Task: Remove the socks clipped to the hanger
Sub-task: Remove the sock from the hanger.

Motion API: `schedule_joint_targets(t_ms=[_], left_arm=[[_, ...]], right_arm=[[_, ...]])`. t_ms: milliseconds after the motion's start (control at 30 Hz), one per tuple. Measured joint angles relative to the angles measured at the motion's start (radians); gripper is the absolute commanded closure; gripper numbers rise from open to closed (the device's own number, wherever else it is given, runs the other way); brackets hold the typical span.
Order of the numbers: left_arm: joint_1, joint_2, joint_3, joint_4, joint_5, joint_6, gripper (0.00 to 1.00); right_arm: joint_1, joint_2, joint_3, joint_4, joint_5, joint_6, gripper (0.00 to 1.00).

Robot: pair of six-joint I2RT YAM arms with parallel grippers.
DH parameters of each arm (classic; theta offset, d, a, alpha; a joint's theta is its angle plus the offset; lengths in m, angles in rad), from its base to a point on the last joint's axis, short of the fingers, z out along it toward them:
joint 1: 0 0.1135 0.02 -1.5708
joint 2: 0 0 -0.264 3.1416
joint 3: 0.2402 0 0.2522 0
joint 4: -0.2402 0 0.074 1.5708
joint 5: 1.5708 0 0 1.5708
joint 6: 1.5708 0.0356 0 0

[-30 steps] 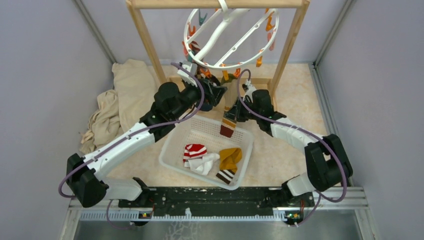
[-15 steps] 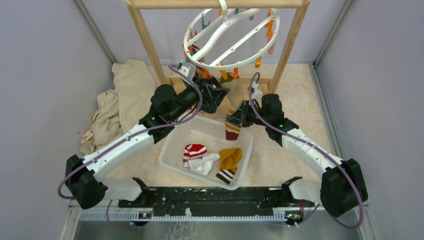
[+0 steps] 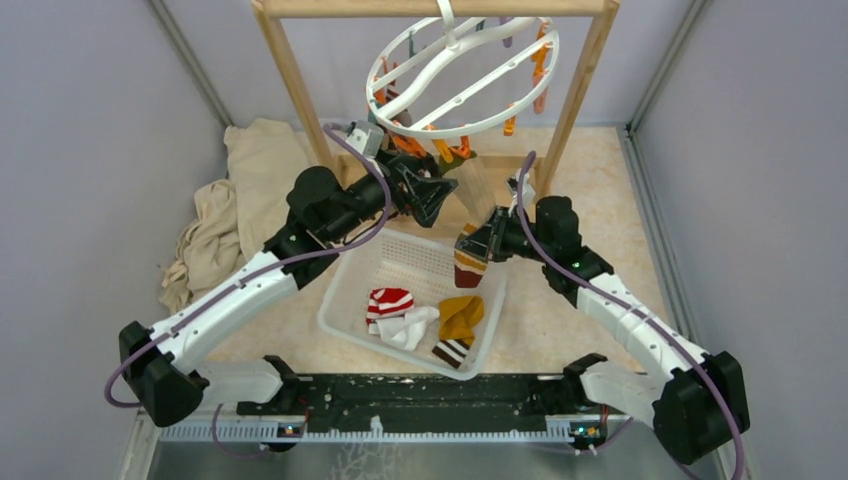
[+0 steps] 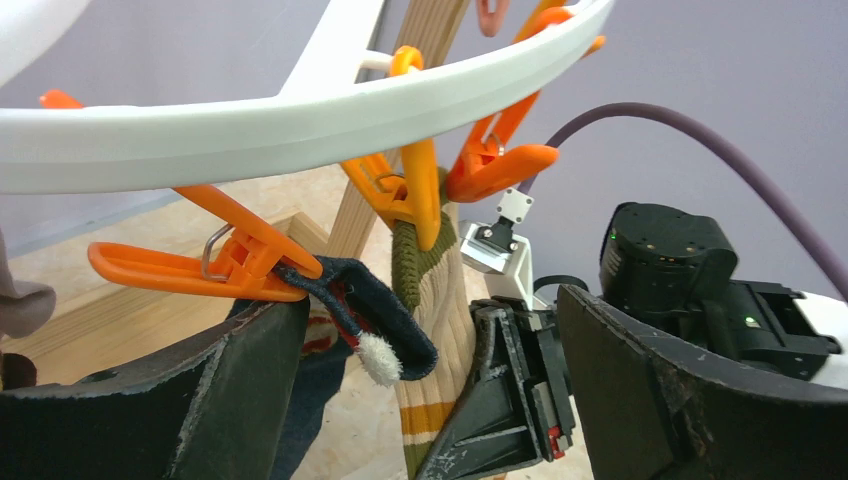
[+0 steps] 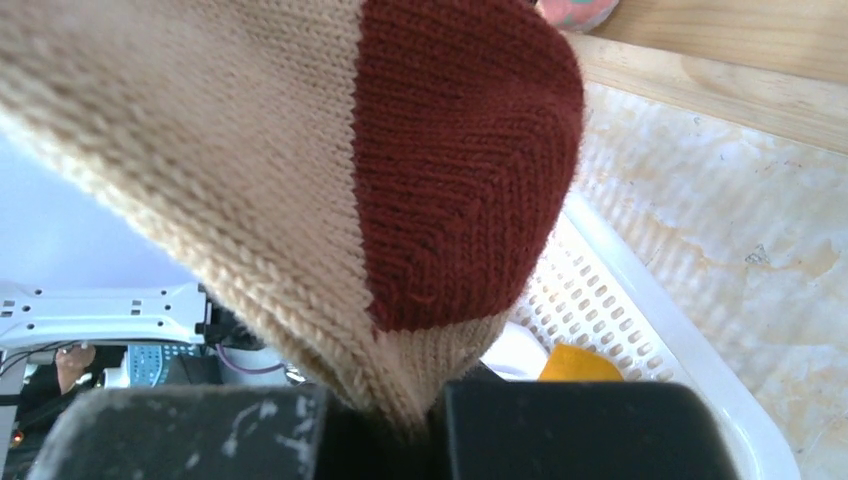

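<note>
The hanger (image 3: 465,75), a white ring with orange clips, hangs tilted from the wooden frame. A beige ribbed sock (image 3: 478,195) with an olive cuff and a maroon toe (image 5: 460,150) is still pinched by an orange clip (image 4: 420,200). It runs taut down to my right gripper (image 3: 475,243), which is shut on its toe end (image 5: 425,420). My left gripper (image 3: 430,190) stands wide open just below the ring (image 4: 250,125). Between its fingers hang a navy sock (image 4: 400,320), held by another orange clip (image 4: 200,270), and the beige sock (image 4: 440,330).
The white perforated basket (image 3: 345,300) under the grippers holds a red-white striped sock (image 3: 388,300), a white one (image 3: 410,328), a mustard one (image 3: 460,315) and a brown-white striped one (image 3: 452,350). The wooden frame posts (image 3: 290,80) flank the hanger. Beige cloth (image 3: 240,190) lies at the left.
My right gripper has drawn back to the right and toward the near edge with the sock's toe in it, pulling the sock taut. The ring has tilted. My left gripper rose slightly.
</note>
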Motion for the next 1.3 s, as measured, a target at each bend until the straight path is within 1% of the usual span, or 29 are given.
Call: schedule_joint_targets(t_ms=[233, 367, 533, 867, 1067, 1300], left_arm=[[0.0, -0.073, -0.002, -0.051, 0.03, -0.017, 0.01], [0.0, -0.087, 0.0, -0.072, 0.037, -0.019, 0.01], [0.0, -0.069, 0.008, -0.111, 0.048, -0.018, 0.01], [0.0, -0.005, 0.057, -0.136, 0.067, -0.018, 0.01], [0.0, 0.021, 0.06, -0.104, 0.077, -0.03, 0.01], [0.0, 0.073, 0.059, -0.049, 0.097, -0.073, 0.01]], right_arm=[[0.0, -0.042, 0.0, -0.019, -0.013, 0.005, 1.0], [0.0, -0.056, -0.012, -0.009, -0.021, 0.012, 1.0], [0.0, -0.057, -0.033, 0.015, -0.032, 0.025, 1.0], [0.0, -0.06, -0.04, 0.083, -0.092, 0.028, 1.0], [0.0, -0.068, -0.082, 0.134, -0.126, 0.039, 1.0], [0.0, -0.068, -0.093, 0.151, -0.158, 0.039, 1.0]])
